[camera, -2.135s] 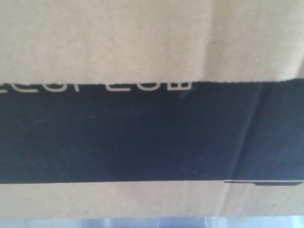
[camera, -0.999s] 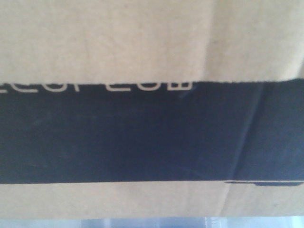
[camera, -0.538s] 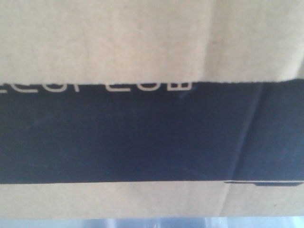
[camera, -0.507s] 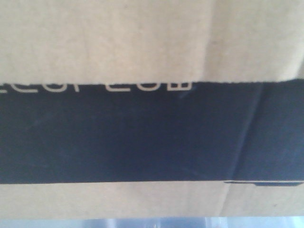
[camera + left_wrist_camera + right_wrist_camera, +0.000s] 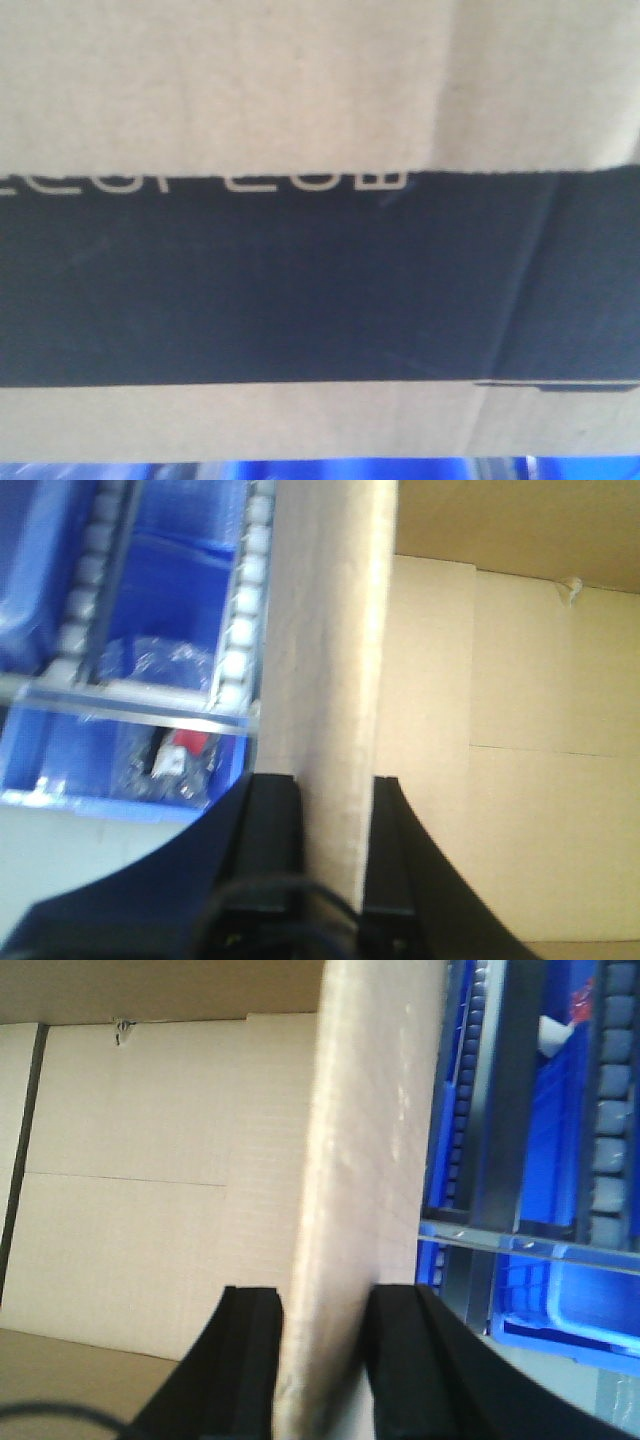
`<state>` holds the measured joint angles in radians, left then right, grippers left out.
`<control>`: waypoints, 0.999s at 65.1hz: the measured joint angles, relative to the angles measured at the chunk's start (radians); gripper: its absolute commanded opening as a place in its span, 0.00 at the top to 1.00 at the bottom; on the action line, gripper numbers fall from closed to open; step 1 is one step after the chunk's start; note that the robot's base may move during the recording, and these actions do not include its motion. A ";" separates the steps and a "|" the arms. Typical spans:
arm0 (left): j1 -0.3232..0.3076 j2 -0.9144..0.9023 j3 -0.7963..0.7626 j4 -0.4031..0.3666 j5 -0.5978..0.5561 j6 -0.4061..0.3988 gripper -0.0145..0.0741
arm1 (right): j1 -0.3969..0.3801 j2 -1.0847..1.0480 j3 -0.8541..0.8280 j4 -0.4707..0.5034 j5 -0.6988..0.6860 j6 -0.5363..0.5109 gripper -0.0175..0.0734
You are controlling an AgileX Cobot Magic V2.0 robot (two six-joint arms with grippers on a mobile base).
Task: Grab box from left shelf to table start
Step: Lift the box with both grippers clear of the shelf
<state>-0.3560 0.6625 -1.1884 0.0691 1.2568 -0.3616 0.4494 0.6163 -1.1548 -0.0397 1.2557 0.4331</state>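
Front cam is basically all box [image 5: 300,80]: brown cardboard, a big black panel [image 5: 300,300], and white lettering [image 5: 230,185] with its top half cut off by a flap edge. It looks like ECOFLOW. My left pincer [image 5: 335,865] is clamped on one box wall and my right pincer [image 5: 325,1360] on the opposite wall. The shelf [image 5: 245,600] rollers run just beside the box. A blue bin [image 5: 60,770] under them holds a clear bag [image 5: 170,745] with something red and white inside.
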 measured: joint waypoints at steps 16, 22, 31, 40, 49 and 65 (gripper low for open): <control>0.000 0.000 0.000 0.000 0.000 0.000 0.95 | 0.000 -0.001 0.000 0.000 0.000 0.000 0.75; 0.000 0.000 0.000 0.000 0.000 0.000 0.95 | 0.000 -0.001 0.000 0.000 0.000 0.000 0.75; 0.000 0.000 0.000 0.000 0.000 0.000 0.95 | 0.000 -0.001 0.000 0.000 0.000 0.000 0.75; 0.000 0.000 0.000 0.000 0.000 0.000 0.95 | 0.000 -0.001 0.000 0.000 0.000 0.000 0.75; 0.000 0.000 0.000 0.000 0.000 0.000 0.95 | 0.000 -0.001 0.000 0.000 0.000 0.000 0.75; 0.000 0.000 0.000 0.000 0.000 0.000 0.95 | 0.000 -0.001 0.000 0.000 0.000 0.000 0.75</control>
<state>-0.3560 0.6625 -1.1884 0.0691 1.2568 -0.3616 0.4494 0.6150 -1.1548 -0.0397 1.2557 0.4331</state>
